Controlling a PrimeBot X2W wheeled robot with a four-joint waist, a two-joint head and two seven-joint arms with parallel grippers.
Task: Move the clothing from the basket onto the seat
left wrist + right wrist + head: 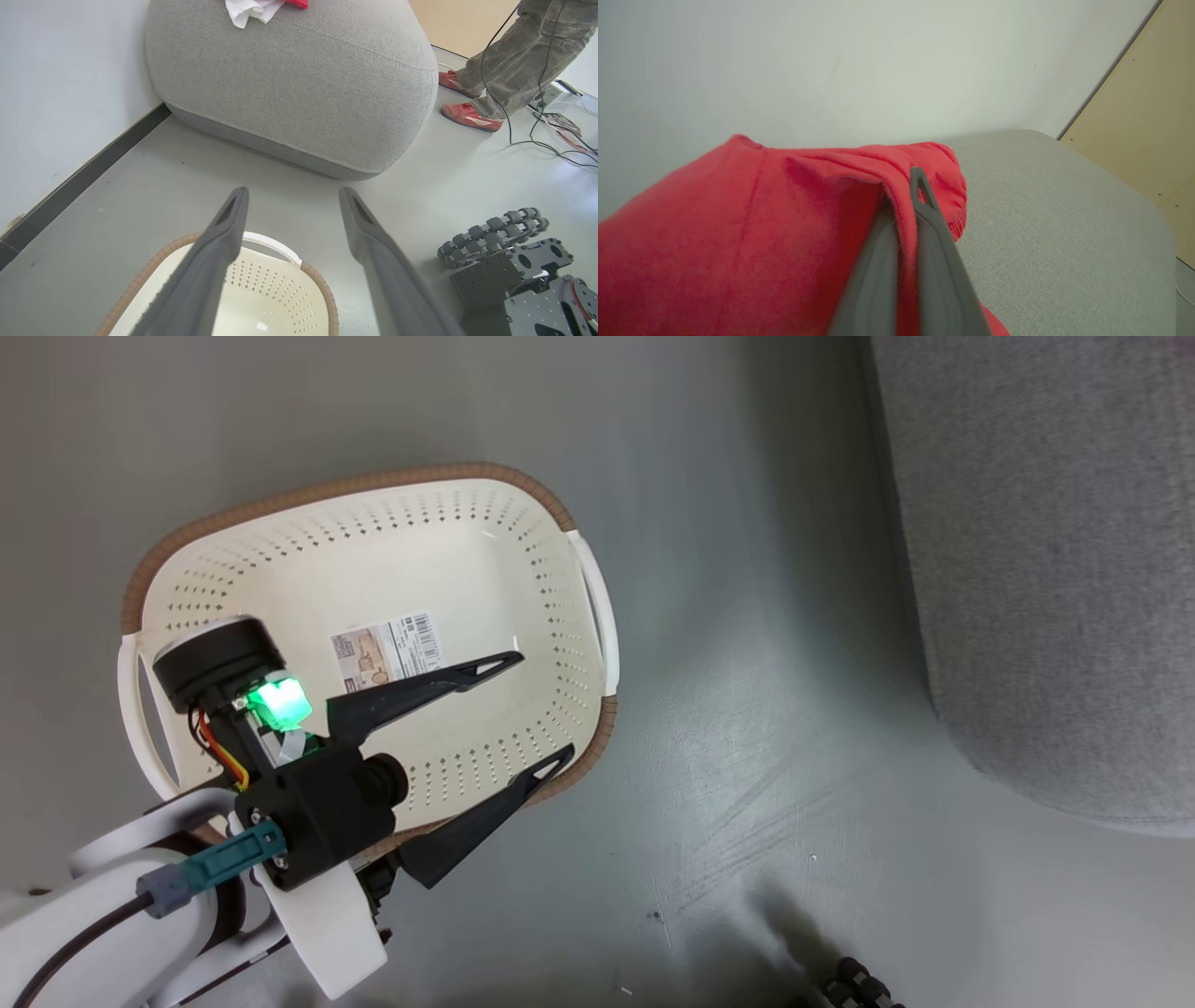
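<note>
Over the basket, the left gripper hangs with its two dark fingers spread wide toward 2 o'clock, nothing between them. Its forearm hides the basket's rim at 7 o'clock. A barcode label shows on the basket's pale floor. In the head view the sofa stands at 3 o'clock of the basket, well apart, cut off by the top and right edges.

In the right wrist view the right gripper is clamped on a red garment above the sofa's top. The fabric hides the left fingertip and runs off the frame at 6 and 9 o'clock, so I cannot tell its shape or whether it rests on the sofa.

In the left wrist view a white and red cloth lies on the sofa at 12 o'clock, mostly cropped. A person's legs stand at 2 o'clock.
</note>
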